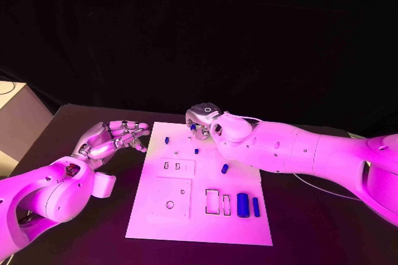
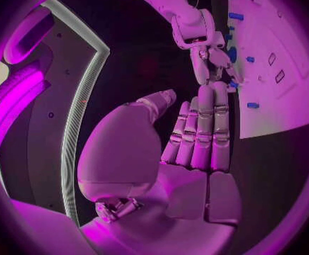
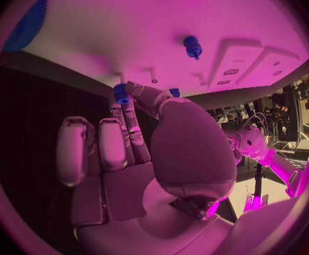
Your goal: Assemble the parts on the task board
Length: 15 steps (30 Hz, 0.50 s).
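My right hand (image 1: 202, 120) sits at the upper middle of the frame, over the far edge of the task board (image 1: 199, 219), pinching a small blue part (image 3: 120, 93) at its fingertips. My left hand (image 1: 116, 137) hovers at centre left beside the board, fingers apart, holding nothing.

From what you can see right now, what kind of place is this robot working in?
Probably a robotics lab or demo stand: a black table against a dark backdrop, a white task board with small blue parts, and equipment racks in the right wrist view.
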Motion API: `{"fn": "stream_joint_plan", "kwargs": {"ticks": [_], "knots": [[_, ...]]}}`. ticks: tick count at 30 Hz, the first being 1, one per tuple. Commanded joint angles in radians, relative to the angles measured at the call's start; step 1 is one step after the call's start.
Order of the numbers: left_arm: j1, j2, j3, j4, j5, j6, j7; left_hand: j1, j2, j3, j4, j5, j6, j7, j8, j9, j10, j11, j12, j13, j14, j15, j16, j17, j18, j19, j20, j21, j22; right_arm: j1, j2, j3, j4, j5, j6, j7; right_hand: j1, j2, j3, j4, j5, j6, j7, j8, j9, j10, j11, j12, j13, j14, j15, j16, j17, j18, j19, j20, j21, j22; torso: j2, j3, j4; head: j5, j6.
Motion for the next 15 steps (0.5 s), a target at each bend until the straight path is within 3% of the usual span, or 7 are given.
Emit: {"fn": "stream_joint_plan", "kwargs": {"ticks": [1,15], "knots": [[0.001,0.001,0.001,0.001,-0.003,0.017,0.005,-0.005,0.001,0.004,-0.003,-0.004,-0.007,0.003,-0.007,0.001,-0.009,0.001,-0.004,0.001,-0.004,0.0,0.004,0.001,0.002,-0.01,0.0,0.004,0.001,-0.013,-0.006,-0.008,0.008,-0.009,0.053,-0.012,0.006,0.005,-0.001,0.0,-0.002,-0.008,-0.002,0.004,0.001,0.051,-0.044,0.007,0.04,0.007,-0.004,0.005,0.001,-0.006,0.002,0.005,0.004,0.001,0.0,-0.0004,0.0002,0.0,-0.001],[0.001,0.0,0.001,0.0,-0.003,0.019,0.005,-0.005,0.001,0.005,-0.003,-0.004,-0.007,0.003,-0.007,0.001,-0.009,0.001,-0.004,0.001,-0.005,0.0,0.005,0.001,0.003,-0.011,0.0,0.005,0.001,-0.016,-0.018,-0.008,0.024,-0.009,0.05,-0.016,0.006,0.005,-0.001,0.0,-0.001,-0.008,-0.002,0.005,0.002,0.051,-0.045,0.007,0.041,0.007,-0.004,0.005,0.001,-0.006,0.001,0.005,0.004,0.0,0.001,-0.0006,0.0003,0.0,-0.003]]}}
